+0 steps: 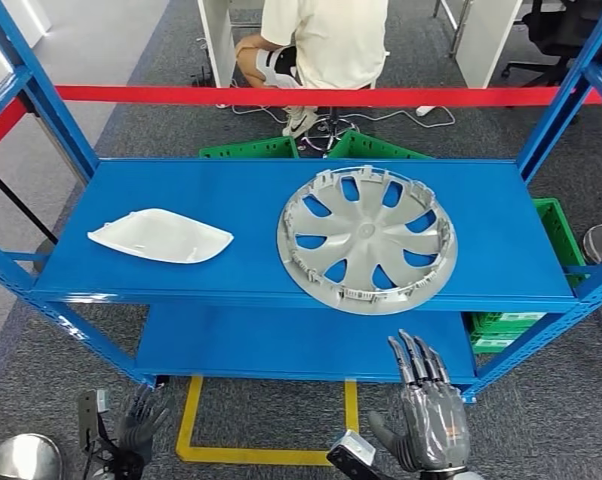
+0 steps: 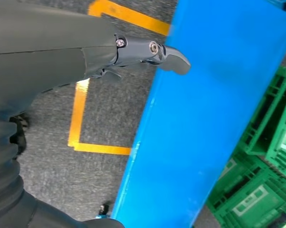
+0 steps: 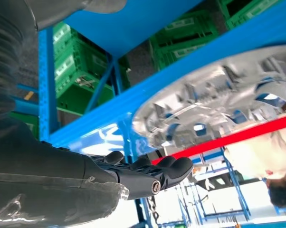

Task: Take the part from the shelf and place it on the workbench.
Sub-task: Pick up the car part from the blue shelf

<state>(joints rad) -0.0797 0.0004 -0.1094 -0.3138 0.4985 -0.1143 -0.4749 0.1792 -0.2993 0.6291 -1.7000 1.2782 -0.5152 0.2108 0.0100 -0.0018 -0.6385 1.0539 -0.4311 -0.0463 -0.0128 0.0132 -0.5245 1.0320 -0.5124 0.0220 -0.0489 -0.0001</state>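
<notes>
A silver wheel cover [image 1: 367, 238] lies flat on the right half of the blue shelf [image 1: 245, 190], overhanging its front edge slightly. A white curved panel [image 1: 161, 237] lies on the left half. My right hand [image 1: 426, 415] is raised in front of the shelf, just below and short of the wheel cover, fingers straight and holding nothing. In the right wrist view the fingers [image 3: 170, 168] point toward the wheel cover's rim [image 3: 220, 95], with a gap between them. My left hand [image 1: 139, 425] hangs low at the left, empty, its fingers [image 2: 170, 57] extended near the lower shelf board [image 2: 213, 118].
A lower shelf board [image 1: 283, 345] sits under the top one, between blue uprights [image 1: 562, 100]. A red bar [image 1: 321, 96] crosses behind the shelf, and a person [image 1: 328, 40] sits beyond it. Green crates [image 1: 554, 230] stand at the right. Yellow floor tape [image 1: 268, 455] marks the ground ahead.
</notes>
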